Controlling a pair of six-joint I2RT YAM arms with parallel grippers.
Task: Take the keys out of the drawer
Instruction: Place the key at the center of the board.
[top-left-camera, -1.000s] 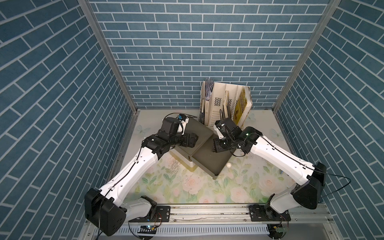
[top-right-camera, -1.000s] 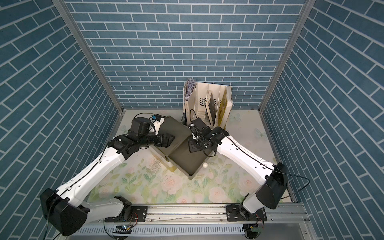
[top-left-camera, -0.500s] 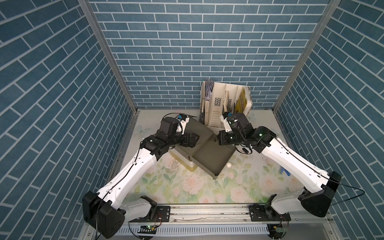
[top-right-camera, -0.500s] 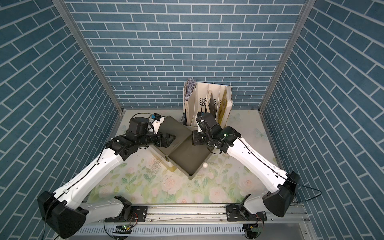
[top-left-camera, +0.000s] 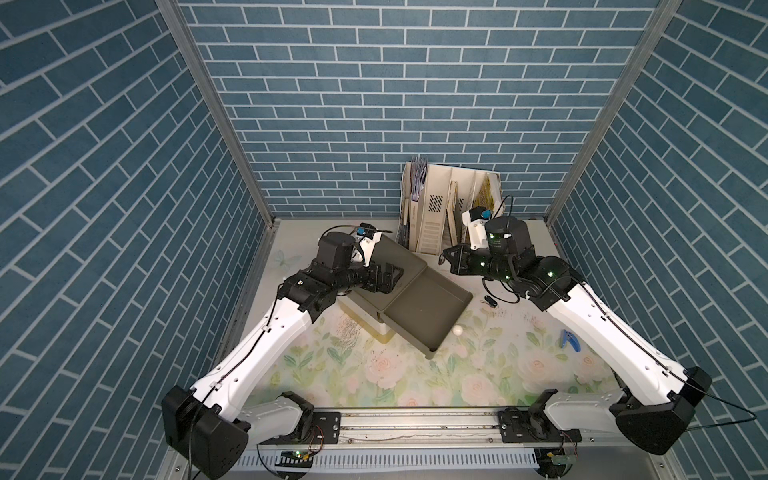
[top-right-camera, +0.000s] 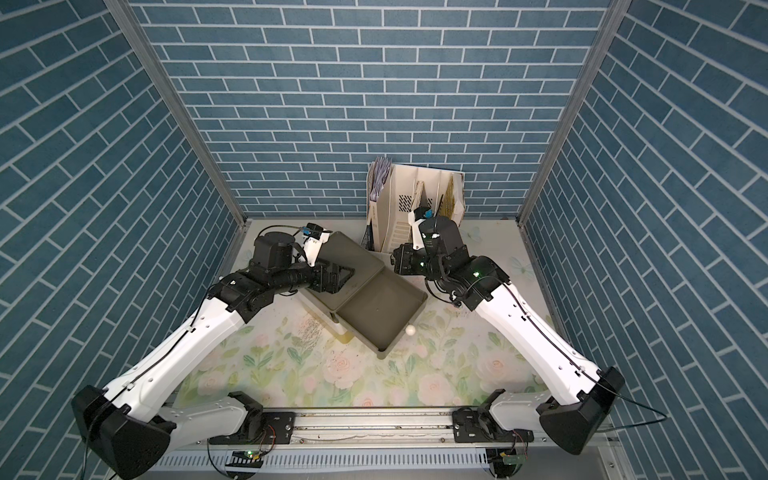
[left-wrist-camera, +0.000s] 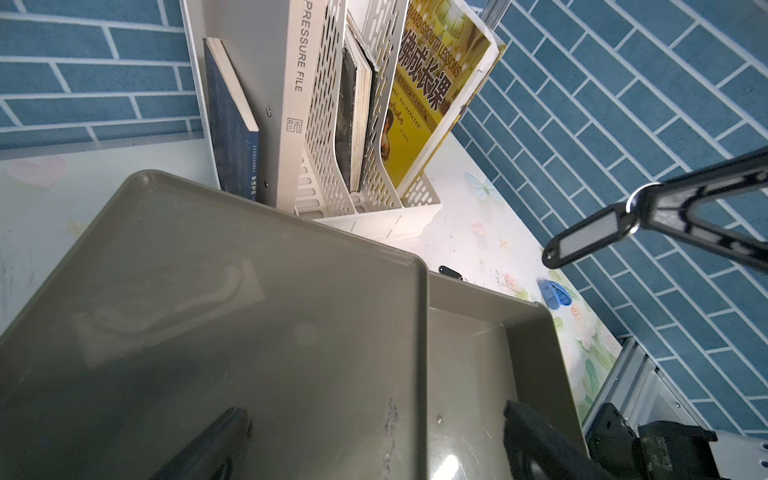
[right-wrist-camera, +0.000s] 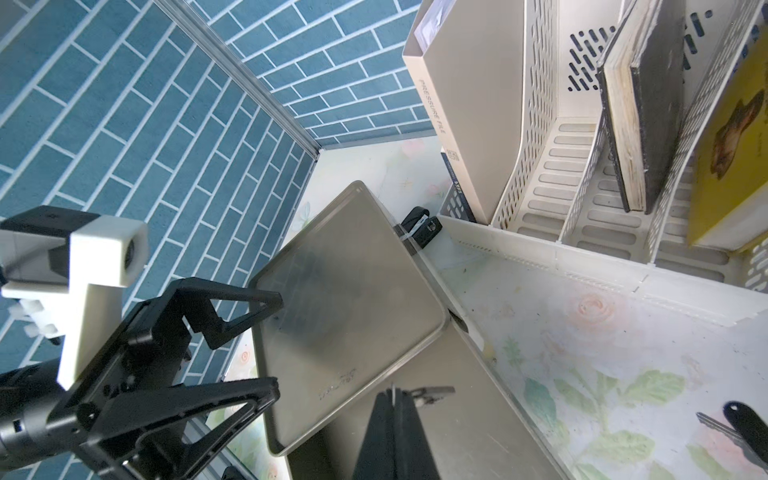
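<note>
Your right jaws clamp a black-fob key (left-wrist-camera: 590, 241); left jaws stand wide over the cabinet (top-left-camera: 399, 259). Black-fob keys (top-left-camera: 567, 338) lie on bench (top-left-camera: 457, 374), 3 o'clock from the open drawer (top-left-camera: 428, 307).

A cream file rack (top-left-camera: 428, 224) with books (left-wrist-camera: 432, 104) stands just beyond the right gripper (top-left-camera: 444, 261). Floral cloth (top-left-camera: 478, 374) lies beneath it.

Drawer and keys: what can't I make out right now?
- Red-tagged keys: in no view.
- Drawer inner end: under the cabinet top, every view.
- Right gripper catch: too small in top views; left wrist view shows a black fob.
- Bench keys: behind the right arm in a top view.
</note>
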